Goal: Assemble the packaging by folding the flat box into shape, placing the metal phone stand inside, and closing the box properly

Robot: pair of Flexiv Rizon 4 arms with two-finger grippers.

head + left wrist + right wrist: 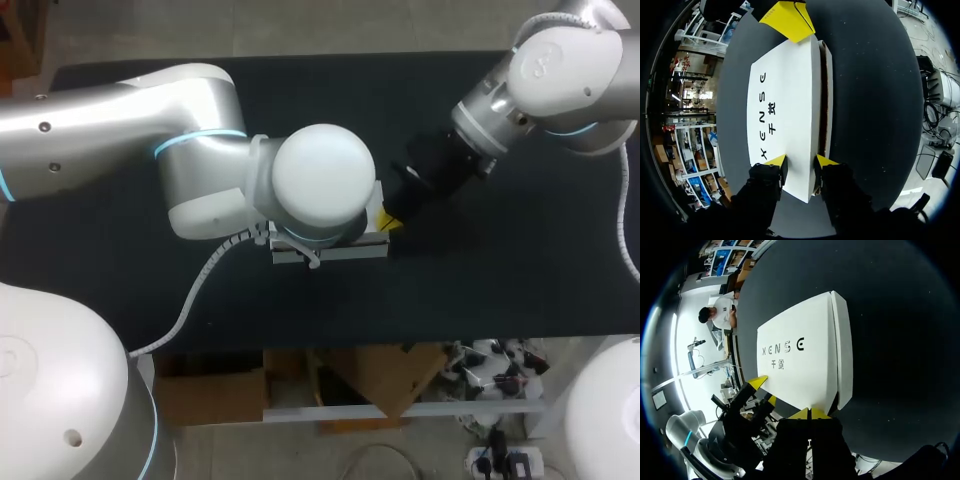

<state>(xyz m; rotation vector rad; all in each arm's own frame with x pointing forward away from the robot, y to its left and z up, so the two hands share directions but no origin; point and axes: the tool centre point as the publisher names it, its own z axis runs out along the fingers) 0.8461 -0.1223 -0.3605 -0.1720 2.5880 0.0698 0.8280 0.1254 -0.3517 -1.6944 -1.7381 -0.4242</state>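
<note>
**A:** Closing stage, by my reading. The white box (pixel 785 110) lies flat on the dark counter (pixel 500 280), formed up with its lid panel on top. In the head view it sits tucked under the left arm's wrist.

**B:** And both arms are on it. The left pincer (pixel 801 162) sits at one end, tips spread apart over the box's corner. It looks released, not pinching anything I can make out.

**A:** The right pincer (pixel 811 414) is at the opposite end, tips clenched together on nothing, nosed up against the box's edge.

**B:** Phone stand? No sign of it. Inside, perhaps, but that can't be seen.

**A:** Look at the long side: a brown seam (pixel 823 100) gapes between the lid and the narrow side flap (pixel 842 350). Not shut properly yet.

**B:** So the next move, I'd say, calls for pressing that flap in and the lid down along the seam. One pincer should steady the box so it doesn't skate across the counter.
</note>
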